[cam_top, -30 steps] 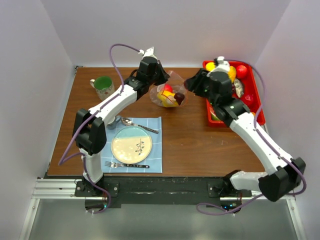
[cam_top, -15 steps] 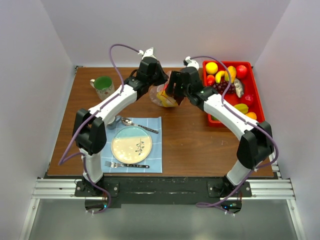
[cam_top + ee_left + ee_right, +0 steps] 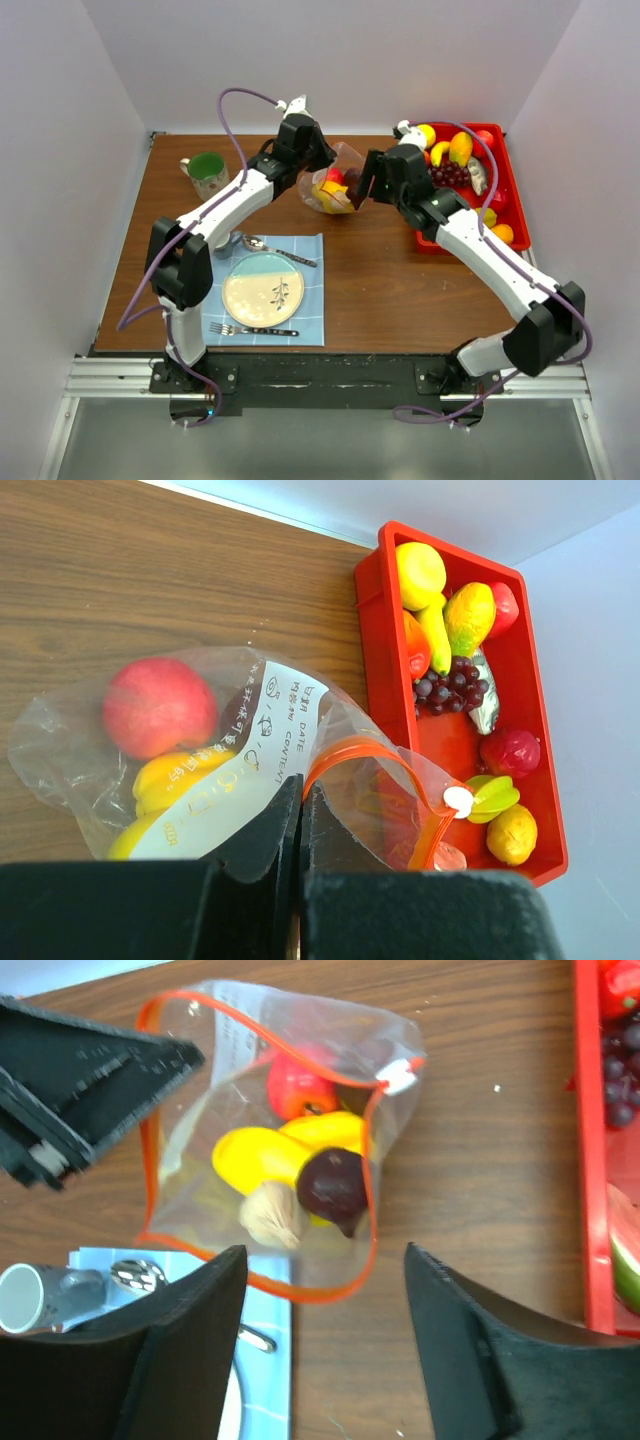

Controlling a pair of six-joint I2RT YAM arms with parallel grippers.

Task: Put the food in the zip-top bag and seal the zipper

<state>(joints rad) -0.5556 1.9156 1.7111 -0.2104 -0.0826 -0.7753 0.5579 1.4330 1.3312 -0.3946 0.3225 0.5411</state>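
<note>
Mia: Where is the zip-top bag (image 3: 335,187)?

Ben: It hangs over the brown table (image 3: 380,290), at the back, between the two arms. Its mouth is open.

Mia: Who holds it?

Ben: The left gripper (image 3: 300,792). Its fingers are pressed tight together on the edge of the bag, close to the zipper (image 3: 373,1175). That strip makes an open loop. It is not pressed closed.

Mia: And the right gripper (image 3: 325,1255)?

Ben: It hangs over the mouth of the bag. Its fingers are spread wide and hold nothing.

Mia: What is in the bag?

Ben: A round red fruit (image 3: 298,1088), yellow pieces (image 3: 265,1155), a dark purple-red piece (image 3: 333,1185) and a little tan piece (image 3: 272,1218) that looks like a nut.

Mia: Is there more food?

Ben: Yes, in the red tray (image 3: 368,630), to the right of the bag. I see a lemon (image 3: 420,572), purple grapes (image 3: 448,685) and more pieces.

Mia: What else is on the table?

Ben: A green mug (image 3: 207,175) at the back left. Near the front, a plate (image 3: 263,288) sits on a blue cloth (image 3: 314,310), with a spoon (image 3: 275,248) and a fork (image 3: 250,329) beside it.
</note>
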